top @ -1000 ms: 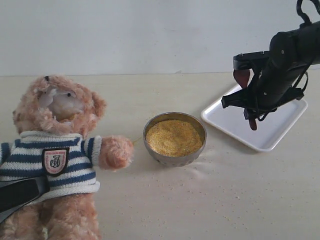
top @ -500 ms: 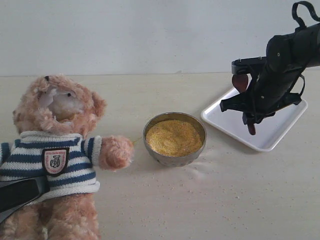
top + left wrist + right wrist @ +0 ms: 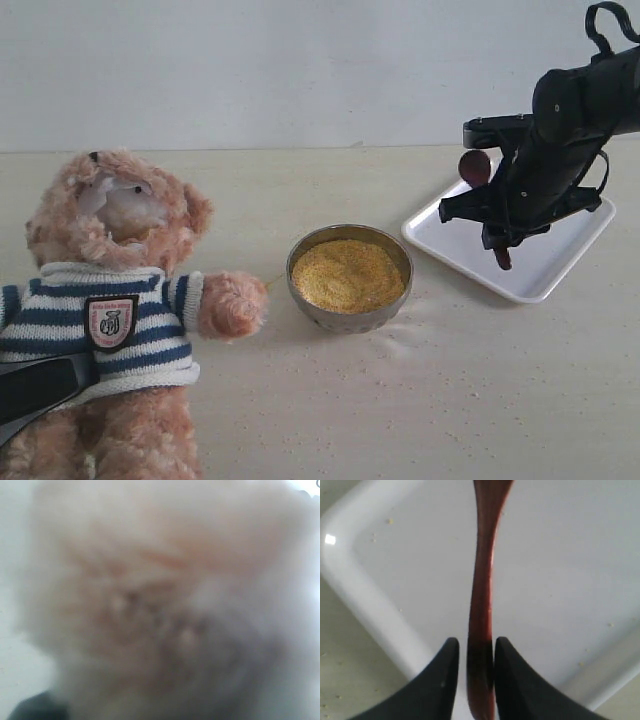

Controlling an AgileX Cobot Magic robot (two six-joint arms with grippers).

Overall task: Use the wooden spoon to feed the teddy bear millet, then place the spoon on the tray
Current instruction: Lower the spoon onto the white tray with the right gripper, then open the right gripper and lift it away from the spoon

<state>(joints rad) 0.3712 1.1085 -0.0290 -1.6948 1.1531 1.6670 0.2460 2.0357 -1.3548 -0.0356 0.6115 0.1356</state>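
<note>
- Left wrist view: blurred pale-brown fur of the teddy bear (image 3: 160, 595) fills nearly the whole picture. I can make out no fingers there, so I cannot tell whether the left hand (image 3: 40, 385) is spread or pressed together.
- Exterior view: the left hand shows only as a dark band across the teddy bear's lower body, cut off by the picture's edge.
- The right hand (image 3: 476, 645) pinches the wooden spoon (image 3: 482, 580) by its slim handle, one black finger on each side.
- In the right wrist view the spoon's oval bowl is cut off by the frame; only the handle shows.
- From the exterior, the right hand (image 3: 510, 215) hides the middle of the wooden spoon (image 3: 474, 167). Its round bowl pokes out on the far side and its handle tip on the near side.
- The spoon's long axis runs far to near, bowl toward the back wall, handle tip over the tray (image 3: 555, 265).
- I cannot tell whether the spoon touches the tray.
- The millet (image 3: 347, 273) sits heaped in the metal bowl (image 3: 350, 318), on the surface (image 3: 400, 420) between bear and tray.
</note>
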